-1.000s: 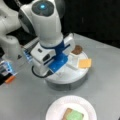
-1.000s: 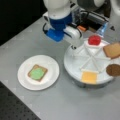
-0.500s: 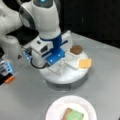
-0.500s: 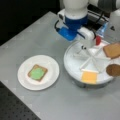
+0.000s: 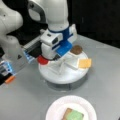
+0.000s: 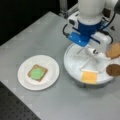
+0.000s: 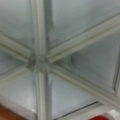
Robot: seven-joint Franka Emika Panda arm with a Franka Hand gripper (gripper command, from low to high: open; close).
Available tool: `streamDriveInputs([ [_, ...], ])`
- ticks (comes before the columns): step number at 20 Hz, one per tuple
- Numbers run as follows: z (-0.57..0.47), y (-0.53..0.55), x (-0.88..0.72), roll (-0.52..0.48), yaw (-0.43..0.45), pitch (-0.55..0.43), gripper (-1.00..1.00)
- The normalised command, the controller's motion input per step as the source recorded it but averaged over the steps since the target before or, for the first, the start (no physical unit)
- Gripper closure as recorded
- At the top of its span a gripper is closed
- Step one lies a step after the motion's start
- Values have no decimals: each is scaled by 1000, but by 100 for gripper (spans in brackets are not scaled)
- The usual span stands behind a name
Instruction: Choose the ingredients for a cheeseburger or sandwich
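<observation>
The gripper [image 6: 92, 51] hangs low over the divided tray [image 6: 72, 65]; its jaws seem hidden, so I cannot tell their opening. Toast [image 6: 37, 73] topped with lettuce [image 6: 37, 73] lies on the plate [image 6: 51, 70], left of the tray; cheese [image 6: 89, 77], patty [image 6: 113, 70] and tomato [image 5: 42, 60] sit on the tray's outer rim.

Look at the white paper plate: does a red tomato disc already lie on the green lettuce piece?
No. In a front view the green lettuce piece lies bare on a toast square on the white paper plate.

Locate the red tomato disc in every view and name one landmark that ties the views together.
Front view: the red tomato disc sits at the divided tray's left edge, beside the claw.
Front view: not visible; the arm covers that part of the tray.
Wrist view: a red sliver at the bottom right edge, probably the disc.
Shared landmark: the tray's spoke hub.
</observation>
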Motion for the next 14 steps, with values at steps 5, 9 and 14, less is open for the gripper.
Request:
streamDriveInputs([
  [5,-237,59,-187,76,147,-214,-100],
  [9,-198,-2,-152,89,102,-182,-100],
  [14,-159,14,-145,85,91,-136,-100],
])
